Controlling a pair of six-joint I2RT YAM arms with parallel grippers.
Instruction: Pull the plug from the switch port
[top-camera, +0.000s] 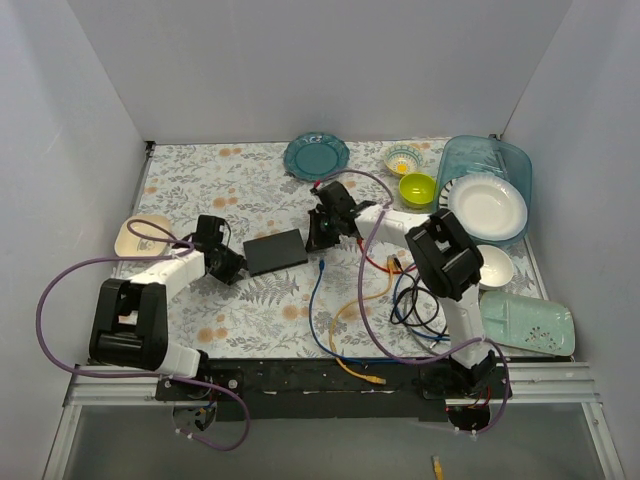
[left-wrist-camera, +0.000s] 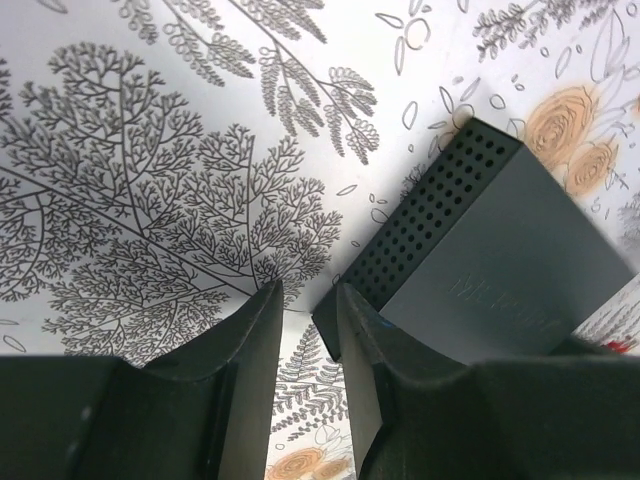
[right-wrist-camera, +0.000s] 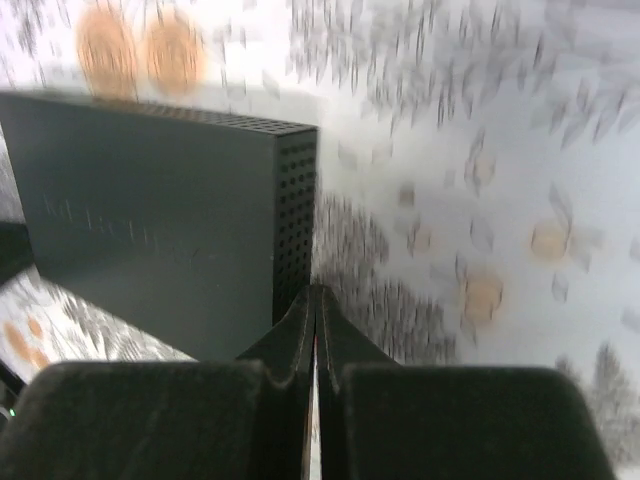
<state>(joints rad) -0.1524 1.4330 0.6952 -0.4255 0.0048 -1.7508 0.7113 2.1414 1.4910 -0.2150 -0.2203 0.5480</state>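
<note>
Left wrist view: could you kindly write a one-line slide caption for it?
Left hand, slightly open, beside a corner of the black switch on a fern-print tablecloth.

We see right gripper (right-wrist-camera: 315, 300) low in frame, its fingers pressed together, tips just beside near corner of switch box (right-wrist-camera: 150, 220). Box flat, black, perforated side wall facing right, faint lettering on top. Floral table (right-wrist-camera: 480, 150) blurred.

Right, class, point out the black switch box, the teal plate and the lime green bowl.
black switch box (top-camera: 275, 251): top external view, middle of its flat top.
teal plate (top-camera: 316, 156): top external view, centre of the plate.
lime green bowl (top-camera: 417, 188): top external view, inside of the bowl.
</note>
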